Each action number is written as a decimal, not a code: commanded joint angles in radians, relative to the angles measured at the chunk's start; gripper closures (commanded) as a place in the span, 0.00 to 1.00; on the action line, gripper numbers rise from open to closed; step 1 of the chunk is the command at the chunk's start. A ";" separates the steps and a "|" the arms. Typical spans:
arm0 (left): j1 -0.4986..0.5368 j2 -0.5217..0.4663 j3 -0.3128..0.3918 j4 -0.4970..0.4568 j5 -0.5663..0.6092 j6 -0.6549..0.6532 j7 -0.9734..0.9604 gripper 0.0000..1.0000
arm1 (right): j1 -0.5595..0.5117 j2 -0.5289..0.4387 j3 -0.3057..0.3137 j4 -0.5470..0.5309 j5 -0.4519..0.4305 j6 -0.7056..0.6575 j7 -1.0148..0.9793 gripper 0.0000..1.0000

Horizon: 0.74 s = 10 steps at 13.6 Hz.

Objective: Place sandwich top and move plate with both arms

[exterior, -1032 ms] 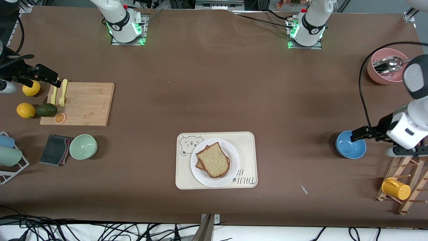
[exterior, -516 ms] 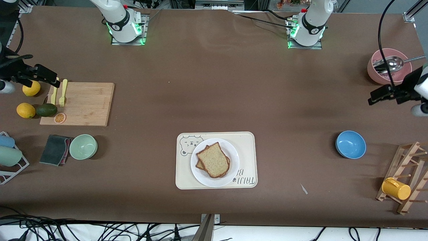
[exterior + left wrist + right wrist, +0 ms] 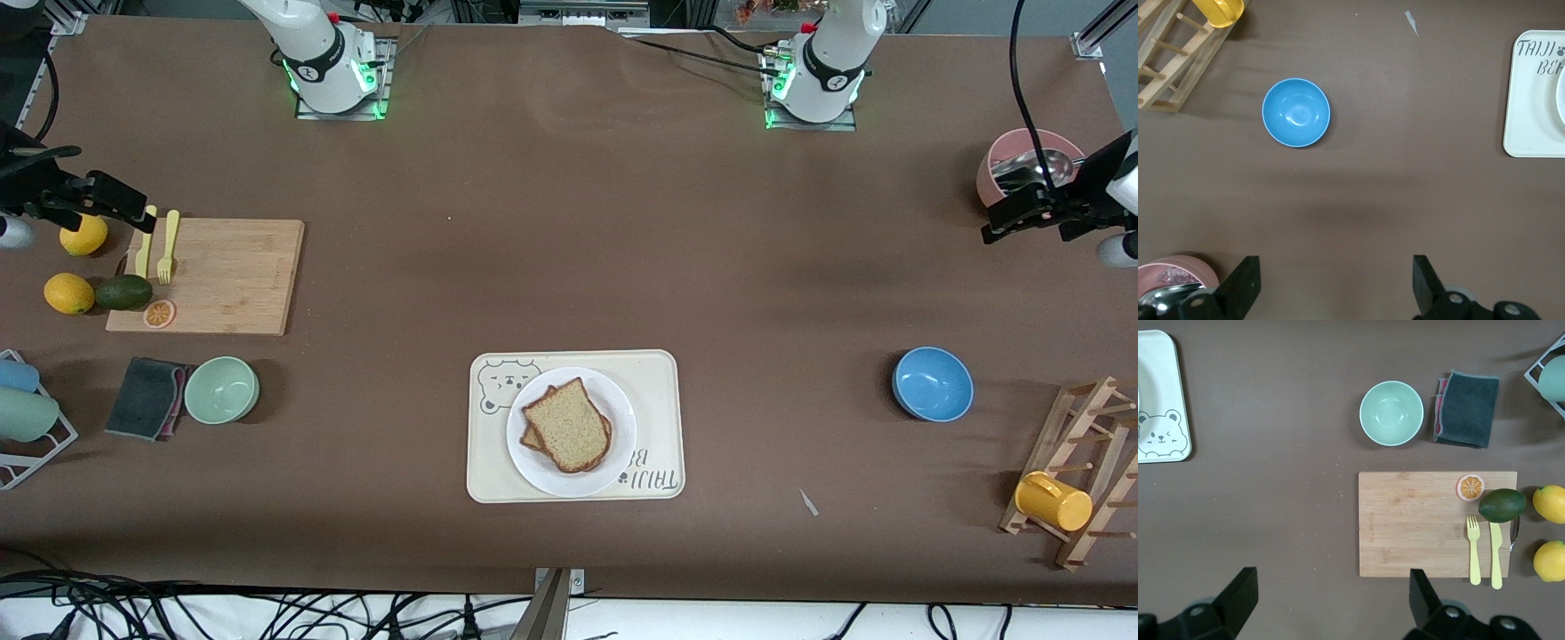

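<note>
The sandwich top (image 3: 569,425), a plain brown bread slice, lies on another slice on the white plate (image 3: 533,469). The plate sits on the cream bear-print tray (image 3: 658,391) near the table's front middle. My left gripper (image 3: 1009,220) is open and empty in the air beside the pink bowl (image 3: 1000,169), at the left arm's end; its wrist view shows the jaws wide apart (image 3: 1336,280) over bare table. My right gripper (image 3: 124,203) is open and empty over the end of the cutting board (image 3: 222,276), with its jaws wide apart in its own wrist view (image 3: 1331,597).
A blue bowl (image 3: 933,383) and a wooden rack with a yellow mug (image 3: 1053,500) are at the left arm's end. A green bowl (image 3: 221,389), grey cloth (image 3: 147,397), lemons (image 3: 68,292), avocado (image 3: 124,292) and yellow cutlery (image 3: 166,244) are at the right arm's end.
My left gripper has moved from over the blue bowl away from the front camera to beside the pink bowl. The right gripper has barely shifted. The sandwich and plate have not moved.
</note>
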 commanded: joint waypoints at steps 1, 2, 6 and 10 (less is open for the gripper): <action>-0.175 -0.021 0.156 -0.015 0.031 -0.017 -0.029 0.00 | -0.008 -0.001 0.003 0.013 0.003 -0.019 -0.008 0.00; -0.220 -0.023 0.196 -0.015 0.031 -0.019 -0.029 0.00 | -0.008 -0.002 0.003 0.013 0.003 -0.028 -0.007 0.00; -0.222 -0.034 0.204 -0.015 0.028 -0.025 -0.017 0.00 | -0.008 -0.002 0.003 0.014 0.003 -0.045 -0.005 0.00; -0.222 -0.037 0.200 -0.013 0.024 -0.028 -0.017 0.00 | -0.008 -0.001 0.003 0.014 0.005 -0.045 -0.005 0.00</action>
